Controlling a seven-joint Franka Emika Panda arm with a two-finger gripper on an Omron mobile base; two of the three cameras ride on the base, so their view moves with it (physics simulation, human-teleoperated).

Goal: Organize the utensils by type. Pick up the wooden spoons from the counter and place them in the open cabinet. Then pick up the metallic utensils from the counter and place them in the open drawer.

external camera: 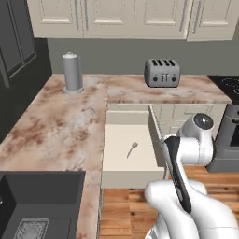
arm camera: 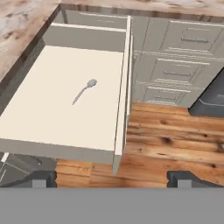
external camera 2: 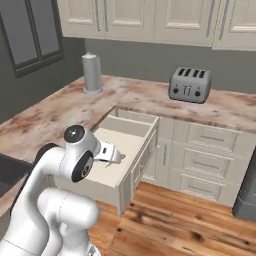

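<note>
The open drawer [external camera: 122, 175] is seen pulled out from under the marbled L-shaped worktop [external camera: 60, 121], its pale cream floor bare except for one grey metal utensil [external camera: 132, 149]. That utensil lies flat near the middle of the drawer floor, apart from every wall, with its round head toward the far right and its thin handle running toward the near left. In the hand view the same piece [arm camera: 84, 91] is shown most clearly, with the drawer's right wall [arm camera: 123, 92] seen edge-on beside it and the wooden floor [arm camera: 175, 140] below.

The gripper [arm camera: 111, 179] is shown by its two dark fingertips [arm camera: 41, 178], which stand wide apart at the bottom of the hand view with nothing between them; it is held above the near edge of the drawer. From the right base view the utensil is largely hidden behind the arm's wrist [external camera 2: 80, 150].

A grey toaster [external camera: 162, 72] and a grey cylindrical canister [external camera: 72, 72] are seen on the far worktop in both base views. A dark sink [external camera: 37, 205] is shown at the near left of the left base view, and a dark stove [external camera: 226, 121] at the right. Closed cream drawers [external camera 2: 210, 155] to the right of the open one are better seen from the right base view.
</note>
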